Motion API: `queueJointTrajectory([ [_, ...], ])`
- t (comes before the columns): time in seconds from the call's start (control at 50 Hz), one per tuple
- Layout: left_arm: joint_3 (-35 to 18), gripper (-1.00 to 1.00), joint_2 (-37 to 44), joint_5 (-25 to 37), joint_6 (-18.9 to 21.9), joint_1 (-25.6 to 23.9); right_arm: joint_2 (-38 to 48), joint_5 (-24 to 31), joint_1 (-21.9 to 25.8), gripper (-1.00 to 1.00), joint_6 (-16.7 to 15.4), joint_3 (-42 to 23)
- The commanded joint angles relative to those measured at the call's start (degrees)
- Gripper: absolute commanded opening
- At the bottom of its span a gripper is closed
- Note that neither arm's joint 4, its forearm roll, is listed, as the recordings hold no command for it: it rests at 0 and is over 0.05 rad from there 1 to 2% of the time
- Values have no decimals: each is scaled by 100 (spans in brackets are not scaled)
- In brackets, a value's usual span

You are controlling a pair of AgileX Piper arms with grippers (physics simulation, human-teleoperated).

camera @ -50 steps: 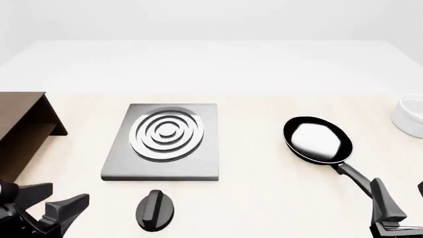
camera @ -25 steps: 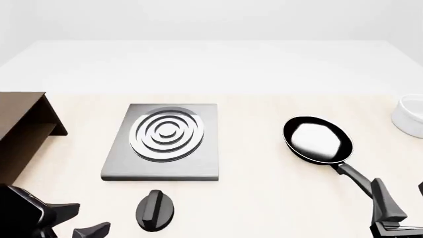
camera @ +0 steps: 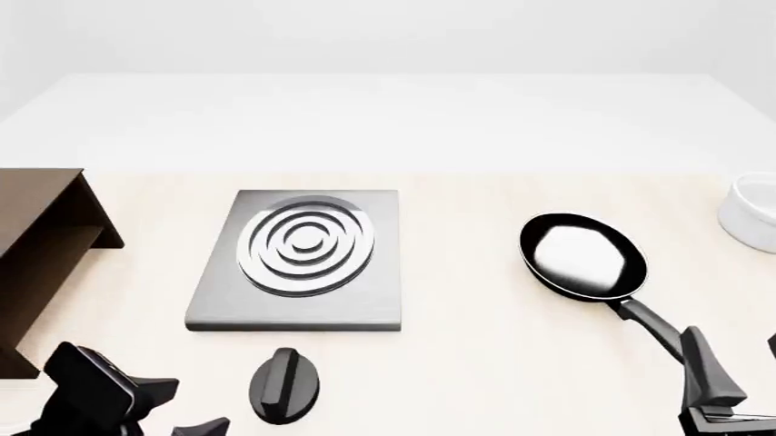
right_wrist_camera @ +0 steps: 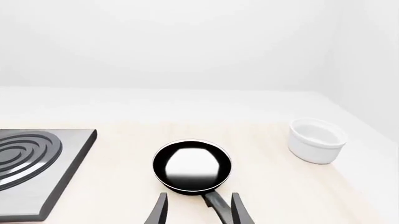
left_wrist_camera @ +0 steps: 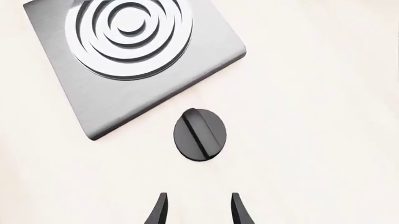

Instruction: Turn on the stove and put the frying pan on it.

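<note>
The stove (camera: 303, 309) is a grey slab with a ringed burner (camera: 305, 245), lying left of centre. Its black oval knob (camera: 286, 384) sits apart, just in front of the slab. My left gripper (camera: 182, 411) hovers open at the near edge, left of the knob. In the left wrist view the knob (left_wrist_camera: 200, 134) lies ahead of the open left gripper (left_wrist_camera: 198, 205), beside the stove (left_wrist_camera: 124, 105). The frying pan (camera: 582, 256) rests on the table at right, handle (camera: 649, 322) pointing toward my open right gripper (camera: 737, 363). In the right wrist view the right gripper (right_wrist_camera: 198, 205) straddles the handle end of the frying pan (right_wrist_camera: 192, 171) without closing.
A dark brown wooden shelf (camera: 36, 245) stands at the left edge. A white bowl (camera: 751, 213) sits at the far right, also in the right wrist view as a white bowl (right_wrist_camera: 317, 140). The stove's corner (right_wrist_camera: 37, 186) shows there too.
My left gripper has swung rightward along the near edge, closing in on the knob. The right arm, pan and stove have not moved.
</note>
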Motion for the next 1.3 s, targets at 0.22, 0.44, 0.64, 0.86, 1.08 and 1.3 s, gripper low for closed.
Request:
queueJointTrajectory([
  [0.22, 94, 100, 798, -840, -79, -316, 4, 6, -4, 100, -27, 2],
  [0.44, 164, 100, 1256, -1320, -128, -446, -1, 5, -6, 100, -33, 0],
  [0.64, 261, 100, 1695, -1795, -140, -490, -1, 5, -6, 100, -37, 1],
  [0.86, 336, 100, 2139, -2248, -164, -531, 0, 3, -6, 100, -44, 2],
  [1.08, 269, 100, 2528, -2558, -223, -624, 1, -5, -8, 100, -38, 3],
  [1.3, 358, 100, 3164, -3179, -266, -680, 5, -10, -9, 100, -38, 5],
])
